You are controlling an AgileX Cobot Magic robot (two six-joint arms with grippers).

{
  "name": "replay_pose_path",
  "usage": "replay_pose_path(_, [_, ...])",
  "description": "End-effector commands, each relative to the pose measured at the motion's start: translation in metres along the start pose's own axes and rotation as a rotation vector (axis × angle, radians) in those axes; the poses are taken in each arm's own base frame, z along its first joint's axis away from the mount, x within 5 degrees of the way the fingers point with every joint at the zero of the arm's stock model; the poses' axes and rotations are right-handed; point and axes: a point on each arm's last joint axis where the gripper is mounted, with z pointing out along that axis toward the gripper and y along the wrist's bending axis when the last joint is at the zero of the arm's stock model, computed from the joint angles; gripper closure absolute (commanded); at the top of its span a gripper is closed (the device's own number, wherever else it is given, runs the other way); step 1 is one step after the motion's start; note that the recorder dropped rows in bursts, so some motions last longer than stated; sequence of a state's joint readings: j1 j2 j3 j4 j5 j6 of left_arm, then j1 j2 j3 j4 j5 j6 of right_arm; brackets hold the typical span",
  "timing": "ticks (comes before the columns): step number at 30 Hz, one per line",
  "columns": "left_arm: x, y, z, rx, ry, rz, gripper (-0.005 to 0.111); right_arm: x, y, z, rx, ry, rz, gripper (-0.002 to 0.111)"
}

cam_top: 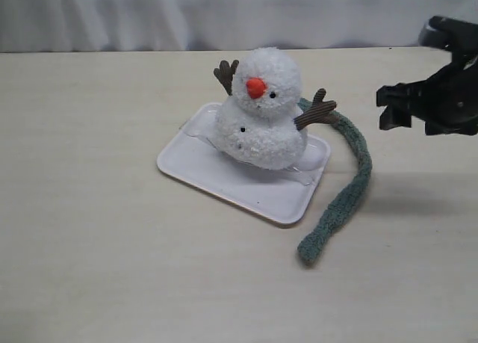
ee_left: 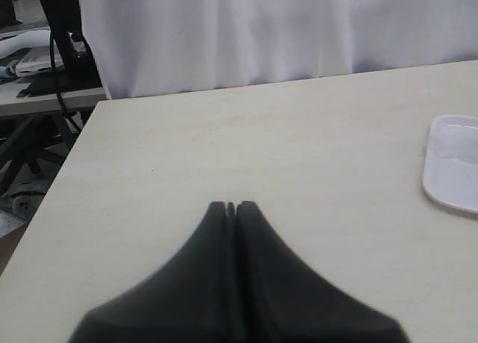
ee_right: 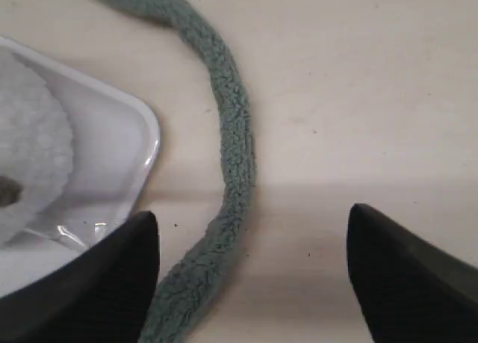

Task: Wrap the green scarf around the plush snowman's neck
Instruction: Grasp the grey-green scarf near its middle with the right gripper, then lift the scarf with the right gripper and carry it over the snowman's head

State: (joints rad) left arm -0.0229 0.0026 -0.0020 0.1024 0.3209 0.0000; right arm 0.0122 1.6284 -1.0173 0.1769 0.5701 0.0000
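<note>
- The right gripper [cam_top: 388, 110] hung in the air off to one side of the snowman [cam_top: 261, 119], jaws spread wide and nothing between them.
- The left gripper [ee_left: 230, 206] was pressed shut and empty over bare table on the snowman's other side. It was well apart from the toy, and only an edge of the tray showed in its wrist view.
- The snowman sat leaning on the white tray [cam_top: 224, 186].
- The scarf [cam_top: 360, 171] was not yet wrapped. One end was tucked behind the snowman by its twig arm, close to the neck. The rest trailed over the table on the right gripper's side of the snowman, curving past the tray's corner to a free end out in front.
- The scarf's long axis ran from behind the snowman toward its front. In the right wrist view the middle stretch lay on the table below the gap between the jaws, which stood on either side of it.
- To my eye the right arm was plainly the nearer one, and a descent would put it on the scarf's mid-length.
</note>
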Motion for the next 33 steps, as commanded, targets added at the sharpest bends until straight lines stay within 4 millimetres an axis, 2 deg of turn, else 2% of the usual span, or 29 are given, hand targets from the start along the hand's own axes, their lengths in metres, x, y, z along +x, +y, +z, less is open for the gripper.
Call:
replay_pose_path(1, [-0.001,0.0,0.0,-0.004,-0.012,0.002,0.107,-0.008,0.002,0.056,-0.048,0.105,-0.062,0.042])
replay_pose_path(4, [-0.001,0.0,0.0,-0.004,-0.012,0.002,0.107,-0.013,0.0,0.089,-0.049,0.133,-0.072,0.044])
replay_pose_path(9, [-0.001,0.0,0.0,-0.004,-0.012,0.002,0.107,-0.017,-0.005,0.115,-0.029,0.096,-0.114,0.044])
replay_pose_path(13, [-0.001,0.0,0.0,-0.004,-0.012,0.002,0.107,-0.012,-0.003,0.131,-0.024,0.096,-0.174,0.046])
replay_pose_path(16, [-0.001,0.0,0.0,-0.004,-0.012,0.002,0.107,-0.007,-0.001,0.141,-0.023,0.11,-0.229,0.055])
replay_pose_path(18, [-0.001,0.0,0.0,-0.004,-0.012,0.002,0.107,-0.005,0.003,0.143,-0.029,0.116,-0.266,0.066])
replay_pose_path(23, [-0.001,0.0,0.0,-0.004,-0.012,0.002,0.107,-0.007,0.004,0.139,-0.022,0.115,-0.322,0.104])
replay_pose_path(25, [-0.001,0.0,0.0,-0.004,-0.012,0.002,0.107,-0.009,0.005,0.133,-0.022,0.106,-0.329,0.104])
replay_pose_path(28, [-0.001,0.0,0.0,-0.004,-0.012,0.002,0.107,-0.017,0.008,0.115,-0.025,0.078,-0.342,0.104])
replay_pose_path(33, [-0.001,0.0,0.0,-0.004,-0.012,0.002,0.107,-0.033,0.014,0.062,-0.002,-0.001,-0.404,0.104])
